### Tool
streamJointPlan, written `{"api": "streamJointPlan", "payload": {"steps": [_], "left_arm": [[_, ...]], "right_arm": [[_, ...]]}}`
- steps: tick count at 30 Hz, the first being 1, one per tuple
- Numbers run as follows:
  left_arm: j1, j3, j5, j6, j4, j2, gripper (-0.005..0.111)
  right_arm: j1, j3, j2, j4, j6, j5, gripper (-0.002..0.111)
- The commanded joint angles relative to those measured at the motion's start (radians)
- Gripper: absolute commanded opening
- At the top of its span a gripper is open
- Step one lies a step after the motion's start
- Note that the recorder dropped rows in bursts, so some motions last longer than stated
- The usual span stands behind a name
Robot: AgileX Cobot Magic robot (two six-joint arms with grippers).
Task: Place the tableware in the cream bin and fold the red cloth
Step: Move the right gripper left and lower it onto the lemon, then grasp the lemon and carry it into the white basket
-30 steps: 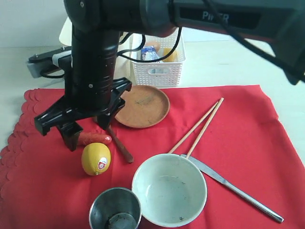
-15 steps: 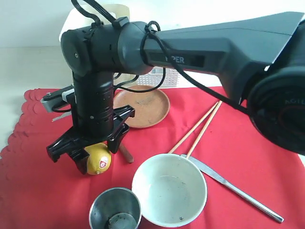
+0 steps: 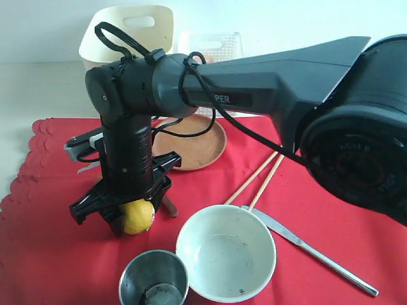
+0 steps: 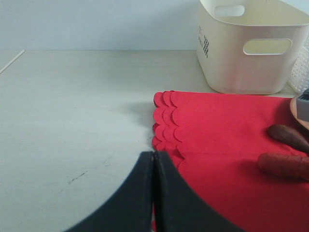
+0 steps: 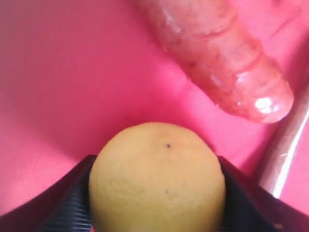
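— On the red cloth [image 3: 51, 254], what is shown to have changed within the last second?
— The right gripper [image 3: 129, 215] has been lowered from above the sausage [image 5: 217, 63] onto the lemon [image 5: 157, 179]. Its jaws are set on either side of the fruit, close against the peel; whether the lemon is already squeezed cannot be told.
— And the left gripper [image 4: 153, 193]?
— It is held with its jaws pressed together, nothing between them, over the bare surface [image 4: 72, 121] just beside the cloth's scalloped edge.
— Where is the tableware found?
— All on the cloth: the brown plate [image 3: 203, 143] nearest the bin, the dark spoon [image 4: 288, 137] beside the sausage, the chopsticks [image 3: 254, 184] and knife [image 3: 305, 244] further right, the pale green bowl [image 3: 226, 254] and steel cup [image 3: 127, 273] nearest the camera. The cream bin [image 3: 102, 44] stands beyond the cloth's far edge.
— What is meant for the task?
— A food item is judged to be cleared first; no tableware has been binned, and the cloth is not yet folded.
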Motion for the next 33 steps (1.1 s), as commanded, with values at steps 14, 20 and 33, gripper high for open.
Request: {"api": "streamJointPlan", "payload": {"steps": [14,20,33], "left_arm": [[0.003,0.004,-0.003,-0.003,0.0,-0.007,0.0],[0.003,0.004,-0.003,-0.003,0.0,-0.007,0.0],[0.003,0.004,-0.003,-0.003,0.0,-0.007,0.0]], "right_arm": [[0.001,-0.003,-0.249,-0.094,-0.115,0.03,0.0],[-0.026,-0.061,-0.299,-0.249,-0.105,0.028,0.0],[-0.263,-0.152,-0.299,-0.247,-0.014,-0.08,0.0]]}}
